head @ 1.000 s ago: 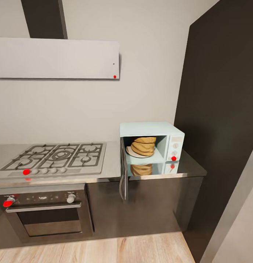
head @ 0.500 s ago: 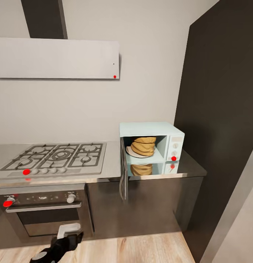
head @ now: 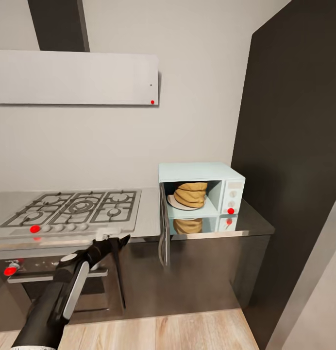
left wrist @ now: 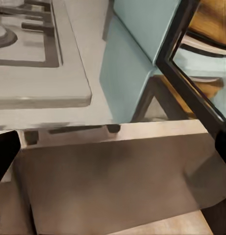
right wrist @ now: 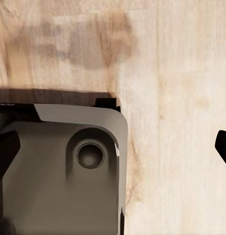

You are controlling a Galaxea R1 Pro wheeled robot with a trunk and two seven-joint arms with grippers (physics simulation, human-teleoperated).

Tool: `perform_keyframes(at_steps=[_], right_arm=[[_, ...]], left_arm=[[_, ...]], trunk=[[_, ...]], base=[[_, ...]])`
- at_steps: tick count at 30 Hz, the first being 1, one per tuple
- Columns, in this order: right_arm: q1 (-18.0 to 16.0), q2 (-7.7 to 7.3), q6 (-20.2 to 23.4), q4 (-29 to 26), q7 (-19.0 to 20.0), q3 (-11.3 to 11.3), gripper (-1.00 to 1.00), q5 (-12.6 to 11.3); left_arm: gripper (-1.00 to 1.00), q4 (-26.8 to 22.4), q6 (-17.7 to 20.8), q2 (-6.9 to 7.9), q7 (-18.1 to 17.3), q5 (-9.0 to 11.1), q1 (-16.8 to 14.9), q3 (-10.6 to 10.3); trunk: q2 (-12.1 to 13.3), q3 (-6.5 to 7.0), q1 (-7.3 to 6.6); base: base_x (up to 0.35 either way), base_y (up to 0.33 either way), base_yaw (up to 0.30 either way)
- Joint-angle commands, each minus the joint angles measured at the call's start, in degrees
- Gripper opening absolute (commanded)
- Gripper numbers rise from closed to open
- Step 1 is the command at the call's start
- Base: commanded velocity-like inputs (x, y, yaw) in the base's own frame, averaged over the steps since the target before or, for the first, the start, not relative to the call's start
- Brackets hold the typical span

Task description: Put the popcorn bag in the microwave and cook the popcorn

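Tan burlap popcorn bag [head: 190, 194] sits inside the mint microwave [head: 202, 171], door open, on the steel counter [head: 148, 214] beside the hob [head: 71, 209]. Left tool [head: 117, 240] hangs before the counter edge, fingers apart (nothing between them).

Left wrist: microwave door [left wrist: 191, 93] and hob edge ahead.

Right wrist: fingertips [right wrist: 5, 152] wide apart over wooden floor [right wrist: 176, 98].

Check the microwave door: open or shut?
Open. The microwave door is swung out edge-on, exposing the popcorn bag inside on the white plate.
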Motion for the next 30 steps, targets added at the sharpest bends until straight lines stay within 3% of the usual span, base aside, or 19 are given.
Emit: perform_keyframes(at_steps=[1, 5, 8, 18, 26, 27, 30], right_arm=[[-0.1, 0.03, -0.4, 0.2, 0.1, -0.5, 1.0, 0.4], [-0.1, 0.11, -0.3, 0.2, 0.1, -0.5, 1.0, 0.4], [0.0, 0.53, -0.4, 0.2, -0.6, -0.6, 1.0, 0.3], [0.0, 0.4, -0.3, 0.2, -0.3, -0.7, 1.0, 0.1], [0.0, 0.45, -0.3, 0.2, -0.3, -0.7, 1.0, 0.1], [0.0, 0.43, -0.3, 0.2, -0.3, -0.7, 1.0, 0.1], [0.0, 0.35, -0.3, 0.2, -0.3, -0.7, 1.0, 0.1]], left_arm=[[1.0, 0.4, 0.0, -0.31, -0.7, 0.4, -0.1, 0.1], [1.0, 2.8, -7.2, -2.08, -1.6, 0.2, -0.3, -0.6], [1.0, 3.8, -8.0, -3.04, -0.6, 0.5, -1.3, -1.6], [1.0, 1.8, -11.2, -6.18, -3.9, 0.7, -0.8, -4.8], [1.0, 2.0, -13.8, -6.23, -3.8, 0.7, -0.8, -7.4], [1.0, 2.0, -17.0, -6.24, -3.8, 0.7, -0.8, -8.3], [1.0, 2.0, -17.0, -6.31, -3.8, 0.7, -0.8, -8.3]], trunk=[[0.0, -0.07, 0.01], [0.0, -0.07, 0.01], [0.0, -0.07, 0.01], [0.0, -0.07, 0.01], [0.0, -0.07, 0.01], [0.0, -0.07, 0.01], [0.0, -0.07, 0.01]], base=[[0.053, 0.0, 0.0], [0.065, 0.0, 0.0], [0.0, 0.0, 0.0], [0.0, 0.0, -0.028], [0.0, 0.0, -0.231], [0.0, 0.0, -0.237], [0.0, 0.0, -0.237]])
